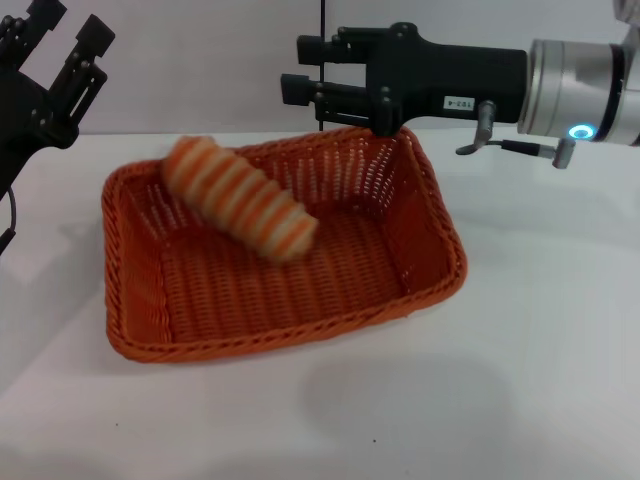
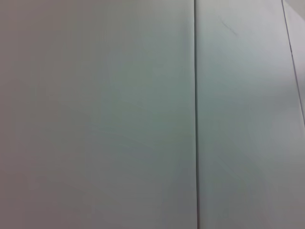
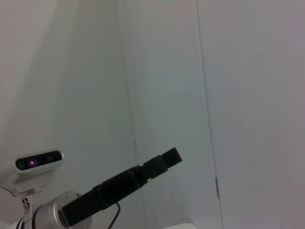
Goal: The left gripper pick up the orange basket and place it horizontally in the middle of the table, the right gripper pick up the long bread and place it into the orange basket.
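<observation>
You will find the right tool (image 1: 298,68) at the 1 o'clock part of the head view, reaching in level from 3 o'clock with its fingers pointing toward 9 o'clock. The two fingers stand apart with nothing between them, and the tool sits above the far rim of the orange basket (image 1: 290,335), near the far corner. The left tool (image 1: 68,28) is raised at 10 o'clock, well clear of the worktop (image 1: 520,380). Its narrow fingers are also spread and hold nothing. Note the long bread (image 1: 240,200): it lies within the basket's outline toward the 10 o'clock corner. It is tilted, with its higher end at 10 o'clock and its lower end at 4 o'clock. It shows blurred, so you cannot tell whether it rests on the basket floor. The basket stands on the worktop at the centre of the view, its long side running roughly from 9 to 3 o'clock, slightly skewed. The left wrist view shows only a pale wall (image 2: 95,114) with one dark vertical seam. The right wrist view shows the same kind of wall, with the left tool seen farther off.
</observation>
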### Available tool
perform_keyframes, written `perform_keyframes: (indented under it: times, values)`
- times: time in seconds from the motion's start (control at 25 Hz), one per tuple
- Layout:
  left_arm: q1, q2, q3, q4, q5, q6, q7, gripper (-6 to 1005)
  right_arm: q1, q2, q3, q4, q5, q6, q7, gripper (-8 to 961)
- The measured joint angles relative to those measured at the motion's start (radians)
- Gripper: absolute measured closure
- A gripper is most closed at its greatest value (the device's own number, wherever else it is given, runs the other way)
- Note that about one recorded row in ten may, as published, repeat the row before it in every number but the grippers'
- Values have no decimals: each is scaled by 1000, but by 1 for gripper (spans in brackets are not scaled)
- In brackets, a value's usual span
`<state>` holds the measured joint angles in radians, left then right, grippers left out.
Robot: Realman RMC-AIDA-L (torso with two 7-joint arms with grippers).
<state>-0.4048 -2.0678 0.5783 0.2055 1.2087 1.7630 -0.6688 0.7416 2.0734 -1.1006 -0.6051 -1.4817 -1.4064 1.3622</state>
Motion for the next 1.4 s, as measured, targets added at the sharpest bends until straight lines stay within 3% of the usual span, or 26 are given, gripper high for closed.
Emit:
perform_keyframes:
  times: [0.08,0.24,0.28,0.32,0.36,0.44,0.48,0.6,0.68,0.72,0.76,0.8,0.84,0.88,0.92,0.96,1.04,1.08,1.12,1.28,1.4]
  values:
    - [-2,0,0,0,0,0,0,426,-26,-1,15,-8,3,-4,6,430]
    - [-4,0,0,0,-1,-1,0,426,-83,0,52,-29,37,-17,0,436]
    - [-4,0,-1,0,-2,1,0,426,-140,0,69,-35,110,-35,-30,438]
    - [-4,0,-1,0,-2,1,0,426,-140,0,69,-35,110,-35,-30,438]
    - [-2,0,-2,0,-4,2,0,426,-199,-2,88,-35,184,-56,-66,438]
    - [1,0,-3,0,-13,4,0,426,-235,-3,105,-35,222,-69,-87,438]
    - [4,0,-3,-4,-26,6,0,426,-310,-2,169,-29,303,-111,-135,437]
    - [4,0,-3,-4,-26,6,0,426,-372,-2,234,-11,362,-143,-178,437]
    - [8,0,-8,-18,-67,-4,4,426,-449,-4,371,34,438,-180,-236,437]
    - [9,0,-12,-25,-75,-5,9,426,-449,-4,371,34,438,-180,-236,437]
    - [10,0,-17,-31,-84,-6,14,426,-492,-6,495,63,466,-207,-266,437]
    - [10,1,-27,-43,-94,-6,22,426,-492,-6,495,63,466,-207,-266,437]
    - [12,1,-39,-53,-104,-4,29,426,-509,-6,567,79,471,-226,-283,437]
    - [14,0,-81,-80,-130,1,47,426,-530,-6,712,118,475,-261,-329,438]
    - [14,0,-81,-80,-130,1,47,426,-530,-6,712,118,475,-261,-329,438]
    - [16,-1,-109,-97,-141,4,59,426,-546,-4,854,172,476,-296,-395,438]
    - [17,-1,-152,-127,-150,7,87,426,-553,-4,908,195,477,-309,-425,438]
    - [17,-1,-174,-144,-153,9,105,426,-564,-2,1028,252,477,-327,-493,438]
    - [17,-1,-174,-144,-153,9,105,426,-564,-2,1028,252,477,-327,-493,438]
    - [18,-3,-297,-224,-158,11,257,426,-571,-1,1257,387,478,-333,-632,438]
    - [18,-4,-310,-243,-159,11,381,426,-567,-1,1281,399,478,-322,-665,437]
